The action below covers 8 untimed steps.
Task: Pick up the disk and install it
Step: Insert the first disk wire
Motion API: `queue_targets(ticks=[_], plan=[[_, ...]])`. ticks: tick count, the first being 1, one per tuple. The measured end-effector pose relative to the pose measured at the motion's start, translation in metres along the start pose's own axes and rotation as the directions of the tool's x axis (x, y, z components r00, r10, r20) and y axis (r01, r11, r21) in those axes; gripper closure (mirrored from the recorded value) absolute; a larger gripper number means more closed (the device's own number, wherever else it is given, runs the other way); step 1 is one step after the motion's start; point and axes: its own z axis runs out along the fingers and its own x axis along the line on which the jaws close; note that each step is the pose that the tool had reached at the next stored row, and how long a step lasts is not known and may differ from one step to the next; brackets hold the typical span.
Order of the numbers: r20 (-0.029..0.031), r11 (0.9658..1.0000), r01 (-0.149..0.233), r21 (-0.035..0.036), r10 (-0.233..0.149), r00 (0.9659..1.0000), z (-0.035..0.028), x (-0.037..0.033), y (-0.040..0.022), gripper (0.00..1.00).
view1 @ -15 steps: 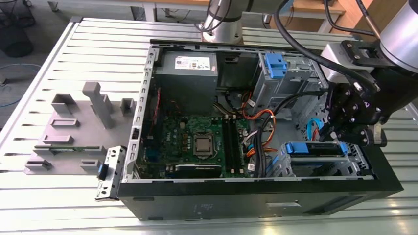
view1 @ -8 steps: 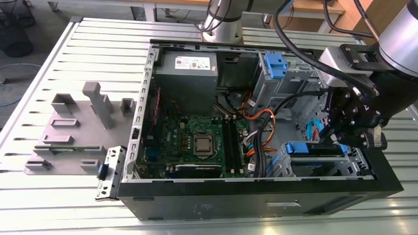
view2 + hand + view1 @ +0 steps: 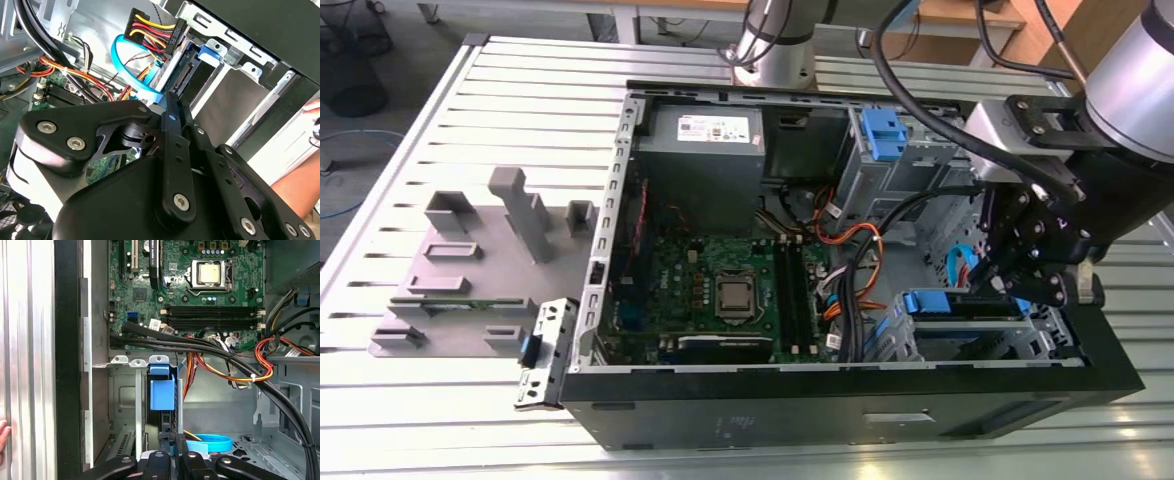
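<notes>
Gripper (image 3: pixel 1025 285) at disk (image 3: pixel 162 392), disk w/ blue rails in bay (image 3: pixel 139 405)

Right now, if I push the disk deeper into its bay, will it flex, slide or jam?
The disk looks like a rigid metal slab, so it likely won't flex. Its blue carrier sits inside the bay, so it should slide straight rather than tip. The blue cable beside it looks floppy and might snag.

Qty 1 ea.: PC case (image 3: pixel 854 420), mainboard (image 3: pixel 680 270), CPU (image 3: pixel 738 295), PSU (image 3: pixel 704 150), gripper (image 3: pixel 1021 290). Blue drive carriers (image 3: pixel 945 303): qty 2. Grey fixture (image 3: pixel 467 270): qty 1.
</notes>
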Motion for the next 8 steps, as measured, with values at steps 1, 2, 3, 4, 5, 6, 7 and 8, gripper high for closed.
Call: queue_targets(ticks=[1, 2, 3, 4, 5, 6, 7, 8], plan=[[0.0001, 1.0, 0.0, 0.001, 0.0, 1.0, 0.0006, 0.0, 0.0001, 0.84], [0.0, 1.0, 0.001, 0.0019, -0.001, 1.0, 0.0009, 0.0001, 0.0001, 0.84], [-0.0001, 1.0, 0.001, 0.0033, -0.001, 1.0, 0.0011, 0.0, 0.0003, 0.84], [-0.0001, 1.0, 0.002, 0.006, -0.002, 1.0, 0.0014, 0.0001, 0.0004, 0.84], [0.0001, 0.9999, 0.003, 0.0099, -0.003, 1.0, 0.0017, 0.0001, 0.0007, 0.84], [0.0002, 0.9999, 0.004, 0.0126, -0.004, 1.0, 0.0019, 0.0001, 0.0007, 0.84], [0.0001, 0.9999, 0.004, 0.0134, -0.004, 1.0, 0.0019, 0.0001, 0.0007, 0.84], [0.0001, 0.9999, 0.004, 0.0135, -0.004, 1.0, 0.0019, 0.0001, 0.0007, 0.84]])
